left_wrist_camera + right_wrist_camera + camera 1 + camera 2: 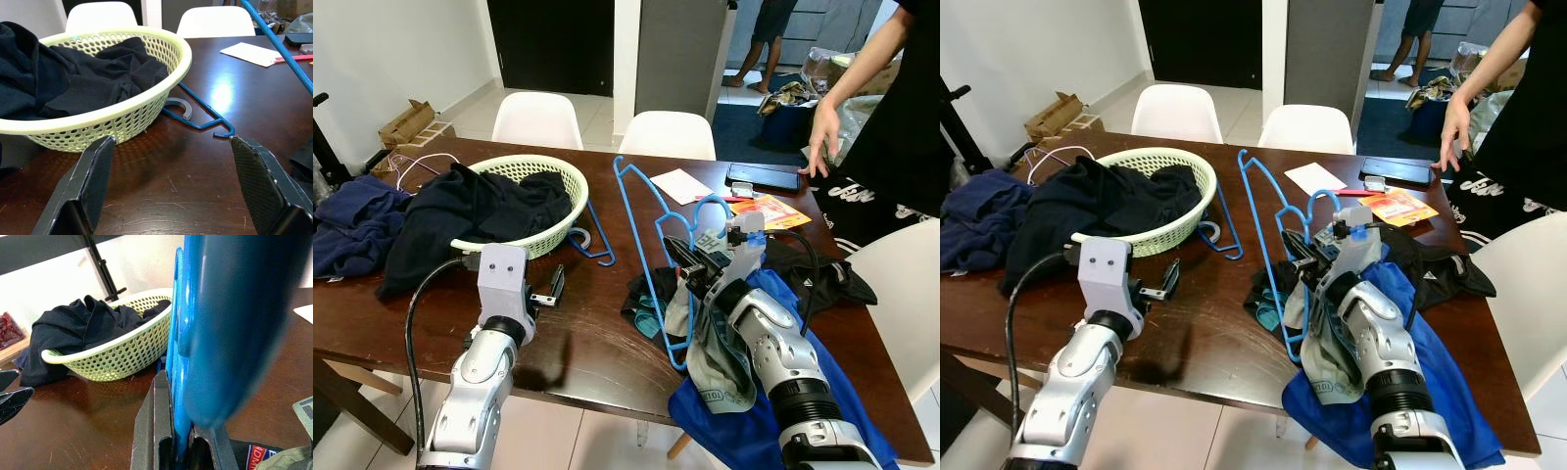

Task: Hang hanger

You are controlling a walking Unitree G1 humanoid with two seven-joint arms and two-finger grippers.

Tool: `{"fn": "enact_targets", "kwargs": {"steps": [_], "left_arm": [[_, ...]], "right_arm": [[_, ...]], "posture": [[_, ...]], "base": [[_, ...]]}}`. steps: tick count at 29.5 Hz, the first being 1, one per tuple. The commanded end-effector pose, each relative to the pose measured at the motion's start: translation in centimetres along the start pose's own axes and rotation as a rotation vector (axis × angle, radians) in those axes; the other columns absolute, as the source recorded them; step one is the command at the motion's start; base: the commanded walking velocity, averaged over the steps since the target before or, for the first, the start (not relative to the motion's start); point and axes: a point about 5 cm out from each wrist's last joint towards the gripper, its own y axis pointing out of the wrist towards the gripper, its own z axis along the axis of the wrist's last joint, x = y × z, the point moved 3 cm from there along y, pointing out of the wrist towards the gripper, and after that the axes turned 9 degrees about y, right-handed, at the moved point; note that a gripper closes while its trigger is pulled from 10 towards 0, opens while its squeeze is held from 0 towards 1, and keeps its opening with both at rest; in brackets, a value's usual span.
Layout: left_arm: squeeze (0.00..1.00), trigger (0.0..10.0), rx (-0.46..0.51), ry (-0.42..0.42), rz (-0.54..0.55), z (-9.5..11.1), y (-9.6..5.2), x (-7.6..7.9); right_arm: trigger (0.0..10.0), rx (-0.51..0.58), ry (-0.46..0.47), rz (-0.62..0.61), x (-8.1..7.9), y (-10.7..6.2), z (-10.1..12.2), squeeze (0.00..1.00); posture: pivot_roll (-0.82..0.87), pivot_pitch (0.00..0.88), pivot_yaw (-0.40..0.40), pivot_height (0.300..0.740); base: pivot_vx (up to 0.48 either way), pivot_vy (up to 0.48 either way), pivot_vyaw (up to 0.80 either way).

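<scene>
Hanger (651, 235) lengthwise away from robot, right gripper (680, 260) clamping it.

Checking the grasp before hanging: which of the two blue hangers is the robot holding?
The tilted-up hanger clamped in the right gripper. The flat hanger beside the basket lies untouched.

A dark wooden table (597, 343) fills the foreground, glossy with reflected light. Two white chairs (536, 119) stand at its far side, a third (901, 284) at the right. Behind: a white wall (401, 49), a dark doorway (553, 44) (unlit), a grey pillar (680, 54) and pale tiled floor (480, 113).
</scene>
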Motion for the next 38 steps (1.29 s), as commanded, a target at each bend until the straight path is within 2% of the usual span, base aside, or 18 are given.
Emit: {"fn": "enact_targets", "kwargs": {"steps": [1,19,22,33,36,38], "left_arm": [[0.00,10.0,-0.007,0.003,0.008,-0.1,-0.2,0.1],[0.00,10.0,-0.005,0.006,0.004,0.3,-0.1,0.2],[0.00,10.0,-0.001,0.004,0.009,0.7,0.2,-0.1],[0.00,10.0,0.001,0.005,0.019,0.8,0.3,-0.2],[0.00,10.0,0.000,0.021,0.042,0.9,0.2,-0.6],[0.00,10.0,0.018,0.102,0.089,1.6,0.3,-1.7]], "right_arm": [[10.0,-0.031,0.024,0.006,0.0,-0.3,-0.8,0.00],[10.0,-0.029,0.023,0.010,-0.1,-0.2,-0.5,0.00],[10.0,-0.021,0.018,0.001,-0.1,0.0,-0.1,0.00],[10.0,-0.019,0.017,0.004,-0.3,0.1,0.0,0.00],[10.0,-0.018,0.022,0.019,-0.6,0.2,0.0,0.00],[10.0,-0.014,0.025,0.032,-0.8,0.2,0.0,0.00]], "posture": [[0.04,0.004,-0.036,0.740],[0.02,0.013,-0.003,0.740],[0.02,0.044,0.012,0.740],[0.02,0.044,0.010,0.740],[0.03,0.047,0.017,0.740],[0.05,0.049,0.016,0.740]], "base": [[0.000,0.000,0.00],[0.000,0.000,0.00],[0.000,0.000,0.00],[0.000,0.000,0.00],[0.000,0.000,0.00],[0.000,0.000,0.00]]}}
